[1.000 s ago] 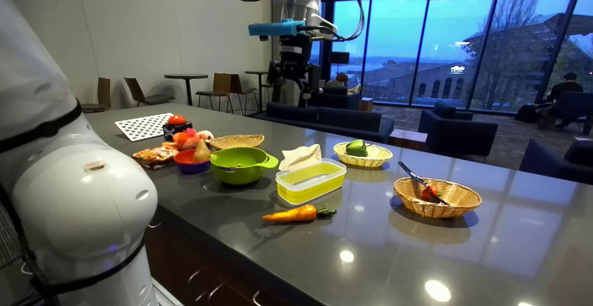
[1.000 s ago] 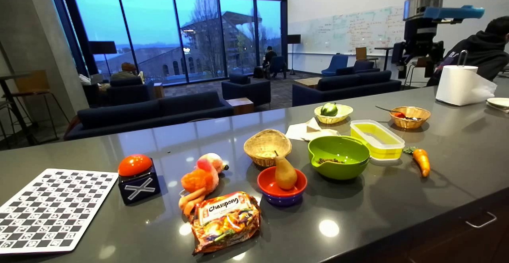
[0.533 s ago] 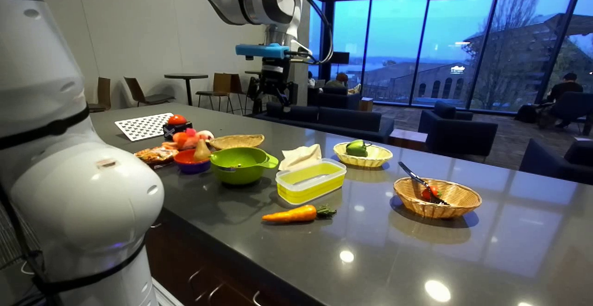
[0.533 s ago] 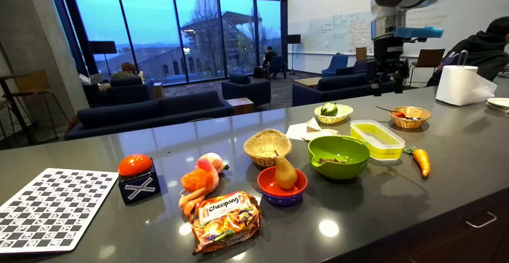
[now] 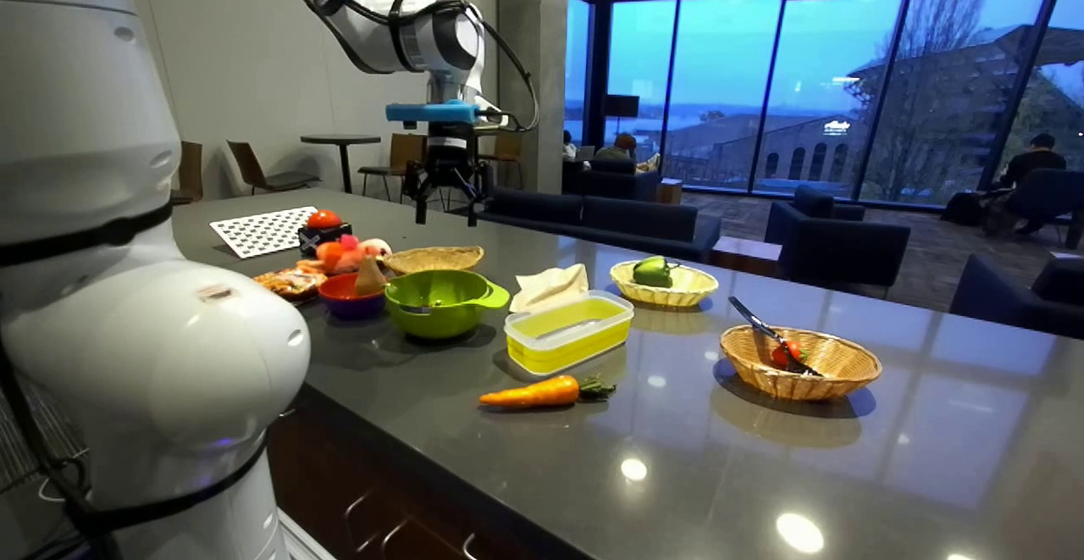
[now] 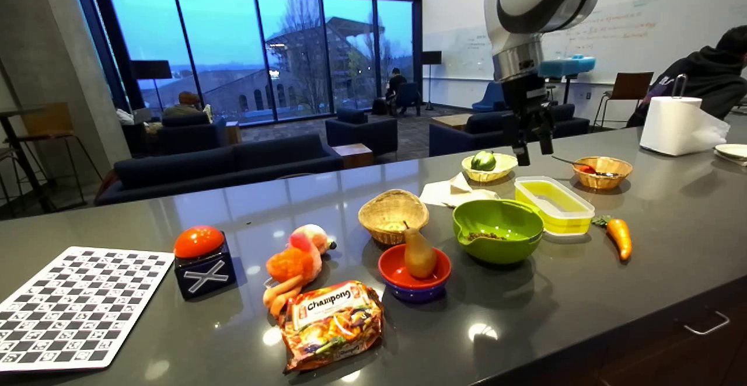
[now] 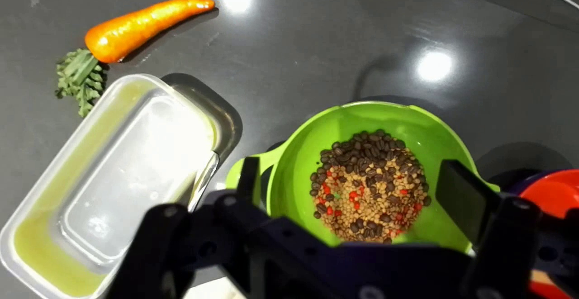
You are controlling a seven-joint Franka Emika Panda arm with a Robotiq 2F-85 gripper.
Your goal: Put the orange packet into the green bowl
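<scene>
The grey worktop [image 6: 583, 292] gleams in spots. Nearest me lies the orange Champong packet [image 6: 334, 329], well apart from the green bowl [image 6: 499, 253], its longer side running, I'd guess, roughly toward that bowl. Between the packet and the green bowl sits a red bowl [image 6: 395, 270] with a pear [image 6: 420, 257]. Farther off, high near the green bowl, hang the fingers [image 7: 462, 199], spread and holding nothing; to reach the packet they must, I judge, come away from the bowl toward me.
</scene>
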